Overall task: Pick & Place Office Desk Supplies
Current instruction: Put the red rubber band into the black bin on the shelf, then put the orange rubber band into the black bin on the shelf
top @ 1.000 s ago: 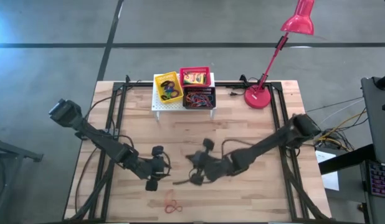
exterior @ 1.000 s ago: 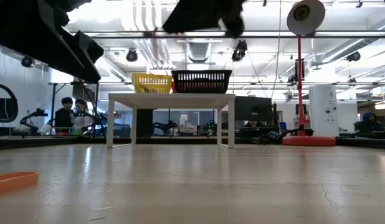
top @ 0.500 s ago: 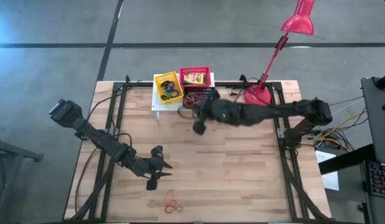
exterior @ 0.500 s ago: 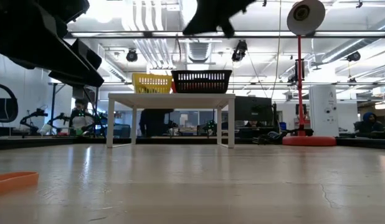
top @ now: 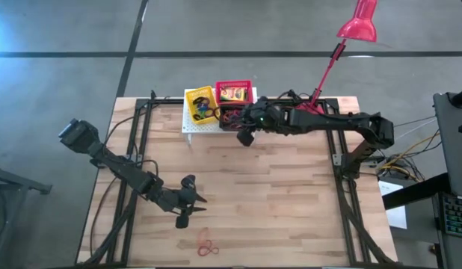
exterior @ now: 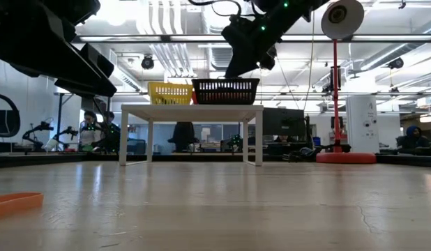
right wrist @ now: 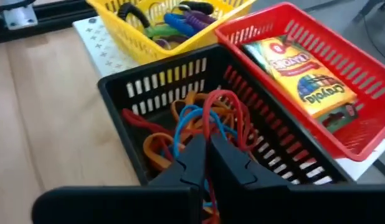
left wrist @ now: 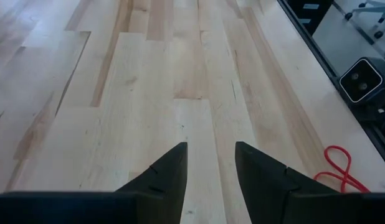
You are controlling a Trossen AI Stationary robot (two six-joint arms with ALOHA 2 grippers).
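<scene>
The right gripper [right wrist: 208, 163] is held over the black mesh basket [right wrist: 127, 93], jaws pressed together above the tangled red, orange and blue elastic loops [right wrist: 202, 127] inside. A crayon box [right wrist: 301, 78] lies in the red basket [right wrist: 361, 134] alongside. The left gripper [left wrist: 209, 171] is spread over bare table [top: 291, 202], a red elastic loop [left wrist: 339, 171] near the table's front edge.

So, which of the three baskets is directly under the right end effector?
The black basket, holding tangled red, orange and blue elastic loops. The right end effector hangs over it; the yellow basket and red basket sit behind.
</scene>
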